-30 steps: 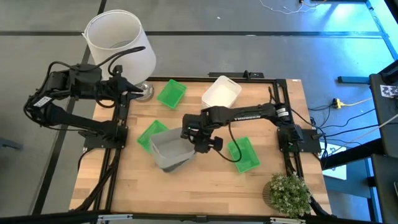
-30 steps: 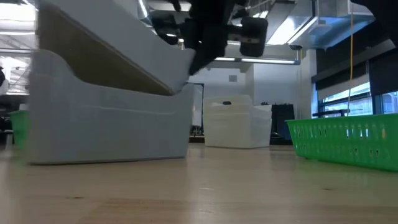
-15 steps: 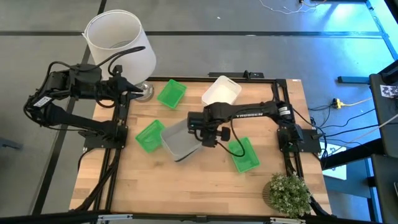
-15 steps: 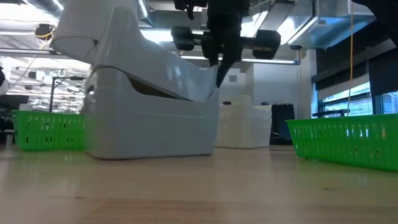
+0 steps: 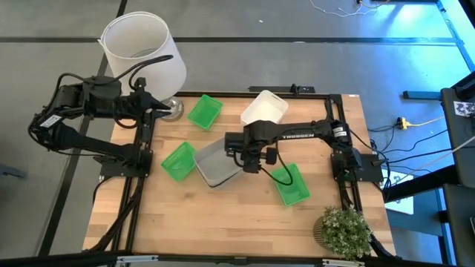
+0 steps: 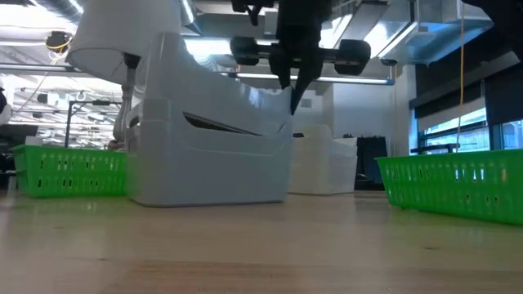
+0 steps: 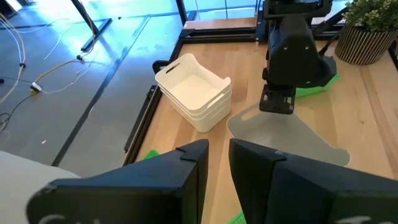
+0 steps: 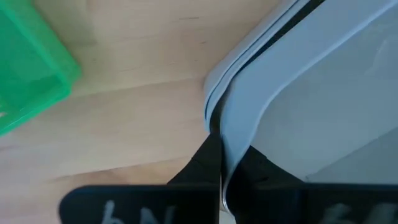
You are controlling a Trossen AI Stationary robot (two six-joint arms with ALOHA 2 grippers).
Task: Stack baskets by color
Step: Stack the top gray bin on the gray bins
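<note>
A stack of grey baskets (image 5: 215, 166) stands mid-table, its top basket nested in the one below (image 6: 208, 163) and a little tilted. My right gripper (image 5: 250, 159) points down at the stack's right side and is shut on the top basket's rim. Three green baskets lie singly: far (image 5: 204, 111), left of the grey stack (image 5: 178, 161), and right of it (image 5: 291, 184). White baskets (image 5: 264, 110) sit stacked at the far side. My left gripper (image 5: 165, 110) waits above the far left corner, its fingers (image 7: 193, 162) a narrow gap apart with nothing between them. My right gripper pinches the top grey basket's rim (image 8: 227, 140) near a rounded corner, on the side toward the table's right. One finger is inside the basket and one outside. The fingers (image 6: 294, 86) come from above, pointing down. The basket rests in the grey one below it.
A big white lampshade (image 5: 142, 52) stands beyond the far left corner and a potted plant (image 5: 343, 228) at the near right corner. Bare wood lies along the near edge (image 5: 223, 230).
My right gripper has carried the top grey basket toward the table's right and far side and tipped to point more nearly straight down. The basket, steeply tilted before, has settled into the grey one below. The stack has slid right, baring the green basket on its left.
</note>
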